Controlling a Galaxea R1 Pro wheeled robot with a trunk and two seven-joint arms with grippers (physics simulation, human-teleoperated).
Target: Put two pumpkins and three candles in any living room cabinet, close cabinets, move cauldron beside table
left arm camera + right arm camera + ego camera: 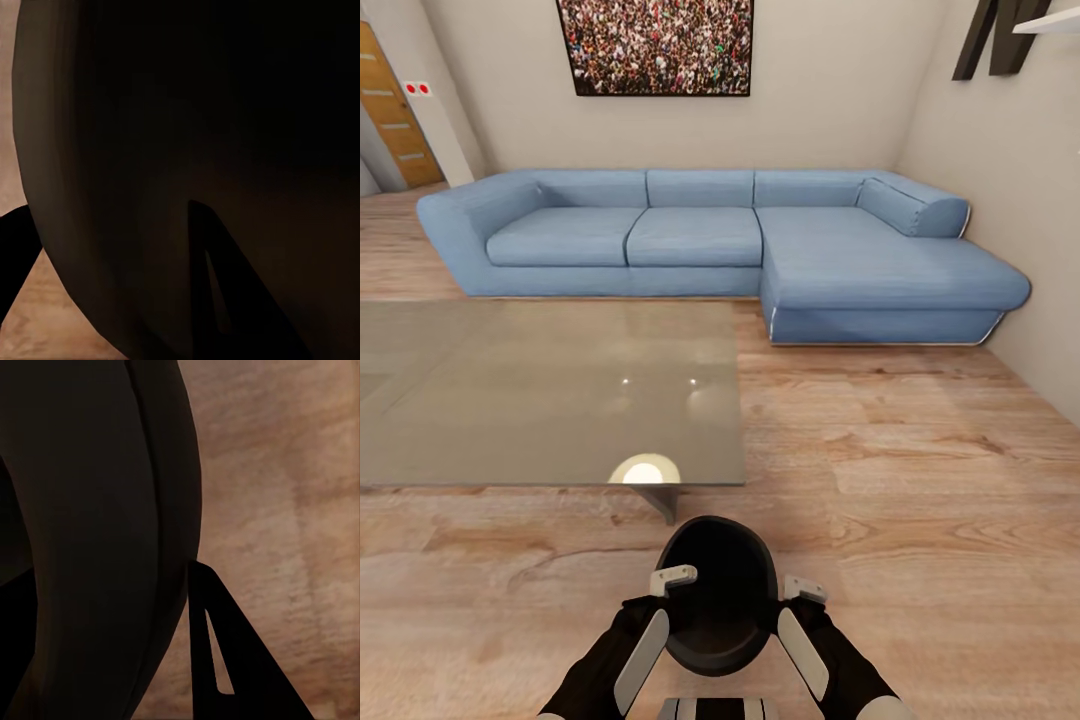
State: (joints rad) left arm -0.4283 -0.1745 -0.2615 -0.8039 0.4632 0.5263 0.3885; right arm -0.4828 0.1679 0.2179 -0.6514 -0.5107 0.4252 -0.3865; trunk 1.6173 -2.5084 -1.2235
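Black cauldron [717,592], mouth facing up

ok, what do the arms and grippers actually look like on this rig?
Both forearms are matt black with a long pale grey panel on the upper side. The left gripper and the right gripper each end in a small light grey block. In the wrist views one dark, wedge-shaped finger with a narrow slot in it shows. No cables or markings visible.

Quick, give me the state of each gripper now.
Left gripper: against the left side of the round-bellied matt black cauldron; open or shut cannot be told.
Right gripper: against its right side; cannot be told either.
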